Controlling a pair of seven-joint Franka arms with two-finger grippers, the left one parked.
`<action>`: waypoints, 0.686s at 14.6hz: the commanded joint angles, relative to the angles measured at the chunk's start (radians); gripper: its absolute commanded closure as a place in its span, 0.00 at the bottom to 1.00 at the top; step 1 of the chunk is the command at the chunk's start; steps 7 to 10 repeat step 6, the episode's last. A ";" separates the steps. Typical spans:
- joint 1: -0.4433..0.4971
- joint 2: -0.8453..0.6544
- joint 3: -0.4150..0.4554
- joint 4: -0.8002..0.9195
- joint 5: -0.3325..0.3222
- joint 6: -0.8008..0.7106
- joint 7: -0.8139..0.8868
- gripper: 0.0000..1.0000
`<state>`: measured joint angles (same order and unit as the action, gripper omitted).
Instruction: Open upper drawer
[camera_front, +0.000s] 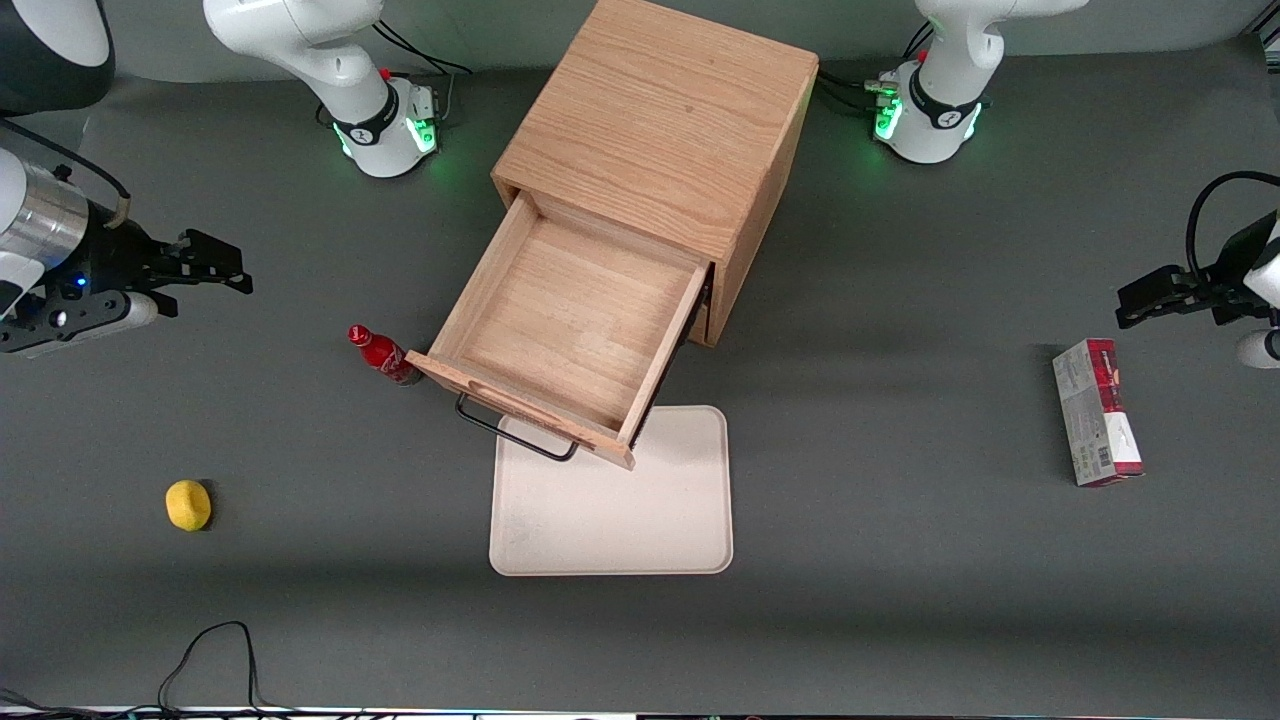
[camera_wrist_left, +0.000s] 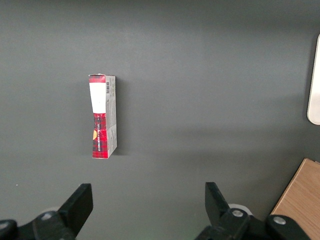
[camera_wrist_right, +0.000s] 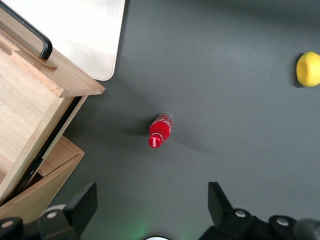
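I see the upper drawer (camera_front: 570, 325) pulled fully out at frame center, its handle (camera_front: 515, 432) over the tray (camera_front: 640, 510); my gripper (camera_front: 215, 268) hangs open at far left.

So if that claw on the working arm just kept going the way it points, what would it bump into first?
Probably bare table. The open gripper points down, and the red bottle stands closest to its line, though depth is unclear.

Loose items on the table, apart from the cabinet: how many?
4. Red bottle beside the upper drawer; cream tray under the drawer's front; yellow fruit toward the working arm's end; red-and-white carton toward the parked arm's end. The cabinet may hide others.
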<state>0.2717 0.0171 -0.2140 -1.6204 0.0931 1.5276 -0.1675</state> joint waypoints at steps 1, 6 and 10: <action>0.005 -0.031 0.014 -0.038 -0.033 0.013 0.093 0.00; -0.124 -0.031 0.159 -0.021 -0.042 -0.013 0.091 0.00; -0.124 -0.031 0.159 -0.021 -0.042 -0.013 0.091 0.00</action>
